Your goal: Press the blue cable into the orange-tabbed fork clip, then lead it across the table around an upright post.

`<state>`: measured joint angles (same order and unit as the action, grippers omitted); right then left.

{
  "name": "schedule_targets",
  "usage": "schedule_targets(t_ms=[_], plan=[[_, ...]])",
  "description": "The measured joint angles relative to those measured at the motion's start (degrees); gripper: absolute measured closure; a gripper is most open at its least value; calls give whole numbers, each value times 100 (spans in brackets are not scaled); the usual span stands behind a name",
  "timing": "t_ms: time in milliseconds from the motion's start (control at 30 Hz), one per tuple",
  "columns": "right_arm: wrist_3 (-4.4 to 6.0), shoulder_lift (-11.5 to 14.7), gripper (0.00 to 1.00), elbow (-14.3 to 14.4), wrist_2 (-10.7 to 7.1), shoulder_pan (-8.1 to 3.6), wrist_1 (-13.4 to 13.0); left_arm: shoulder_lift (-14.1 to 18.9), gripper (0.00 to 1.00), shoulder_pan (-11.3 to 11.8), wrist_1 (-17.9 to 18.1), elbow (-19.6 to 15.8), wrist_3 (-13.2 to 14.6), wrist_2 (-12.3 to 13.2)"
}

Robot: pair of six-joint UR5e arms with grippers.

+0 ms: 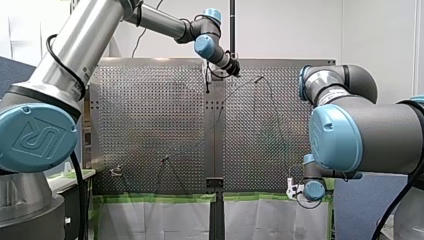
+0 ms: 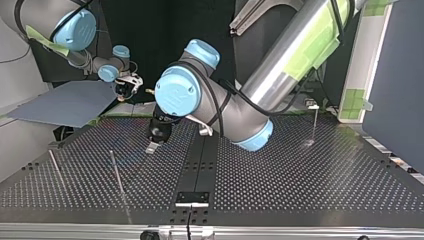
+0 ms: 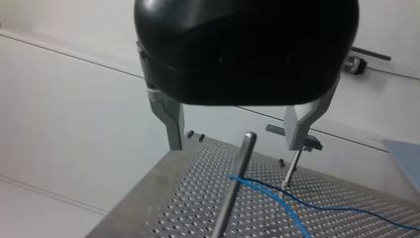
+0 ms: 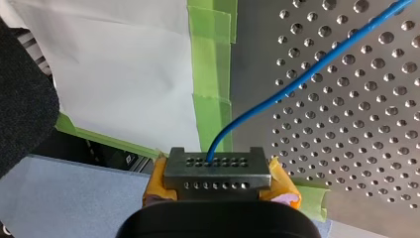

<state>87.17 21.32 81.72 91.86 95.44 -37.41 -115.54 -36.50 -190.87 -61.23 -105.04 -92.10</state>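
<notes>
The blue cable [image 3: 277,204] bends around a steel upright post [image 3: 233,188] on the perforated table. My left gripper [image 3: 235,146], black with metal fingers [image 3: 171,124], hangs open off to one side of that post, touching nothing. A second, thinner post [image 3: 292,168] stands behind. My right gripper [image 4: 218,171] is at the table's edge by the green tape. Its yellow-padded jaws are shut on the blue cable [image 4: 277,96], which runs out over the plate. In the top view my left gripper [image 2: 152,145] hovers left of the middle. A small clip on a stem [image 2: 313,107] stands at the far right; its colour is unclear.
Two thin slanted rods [image 2: 56,167] [image 2: 117,175] stand at the top view's left. A black centre strip [image 2: 200,165] splits the table. Green tape [image 4: 210,74] and white sheet line the edge by my right gripper [image 1: 292,189]. A grey board [image 2: 65,102] lies beyond the far left corner.
</notes>
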Motion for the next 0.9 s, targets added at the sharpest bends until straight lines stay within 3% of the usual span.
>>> schedule_targets(t_ms=[367, 900], plan=[[-30, 1, 100, -2, -1, 5, 38, -49, 0, -9, -133, -1, 49, -194], [-48, 0, 100, -2, 0, 6, 62, -50, 0, 1, -309, -1, 128, -208]])
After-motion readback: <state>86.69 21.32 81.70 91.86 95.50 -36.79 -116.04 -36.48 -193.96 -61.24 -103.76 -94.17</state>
